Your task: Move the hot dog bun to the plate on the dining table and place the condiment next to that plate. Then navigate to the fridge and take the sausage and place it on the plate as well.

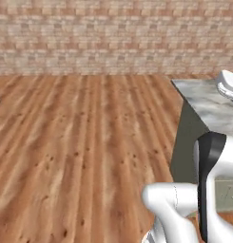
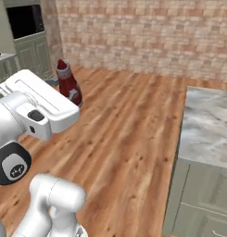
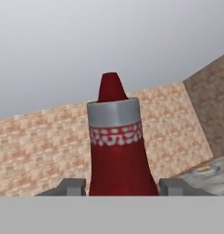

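— Brick wall [image 1: 113, 38] at the back, plank floor [image 1: 75, 156] below, a marble counter [image 2: 210, 125] at three o'clock. Where is the condiment?

— The condiment [image 3: 117, 151] stands between the finger tips of the gripper [image 3: 120, 186], one tip at nine o'clock of it, one at three.

— Held?

— Yes: the jaws are partly closed against its red body. From the right base camera it [image 2: 68, 83] sticks out past the white hand, above the floor.

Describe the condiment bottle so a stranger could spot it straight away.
Start from the brick wall and the wooden floor in the right base view, then follow the white arm to its hand. The condiment bottle stands up from the gripper, clamped between its fingers. It is dark red, with a grey collar and pointed red tip.
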Robot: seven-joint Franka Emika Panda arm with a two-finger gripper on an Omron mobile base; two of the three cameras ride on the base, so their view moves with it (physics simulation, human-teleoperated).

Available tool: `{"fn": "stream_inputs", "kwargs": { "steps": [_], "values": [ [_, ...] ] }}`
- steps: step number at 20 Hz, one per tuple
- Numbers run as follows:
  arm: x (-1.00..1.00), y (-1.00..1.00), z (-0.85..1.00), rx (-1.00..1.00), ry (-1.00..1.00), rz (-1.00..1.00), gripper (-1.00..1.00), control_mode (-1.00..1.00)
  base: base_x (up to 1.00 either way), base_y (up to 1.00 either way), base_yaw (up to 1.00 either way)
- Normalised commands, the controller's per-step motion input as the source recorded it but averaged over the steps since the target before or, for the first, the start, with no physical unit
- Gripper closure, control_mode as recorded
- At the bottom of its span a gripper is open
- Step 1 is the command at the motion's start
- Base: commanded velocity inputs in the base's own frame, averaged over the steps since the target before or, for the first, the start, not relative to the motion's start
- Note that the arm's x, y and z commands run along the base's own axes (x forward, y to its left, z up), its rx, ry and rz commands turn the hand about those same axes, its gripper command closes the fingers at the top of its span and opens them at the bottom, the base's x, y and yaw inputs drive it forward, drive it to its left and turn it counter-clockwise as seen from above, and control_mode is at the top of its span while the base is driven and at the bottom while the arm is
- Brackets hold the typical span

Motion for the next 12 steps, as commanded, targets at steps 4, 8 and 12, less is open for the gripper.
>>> {"fn": "stream_inputs", "kwargs": {
  "steps": [4,8,12],
  "values": [
    [0.00,0.00,0.00,0.00,0.00,0.00,1.00,1.00,0.90,0.87,-0.44],
    [0.00,0.00,0.00,0.00,0.00,0.00,1.00,1.00,0.89,0.86,-0.43],
    [0.00,0.00,0.00,0.00,0.00,0.00,1.00,1.00,0.87,0.84,-0.42]
  ]
}}
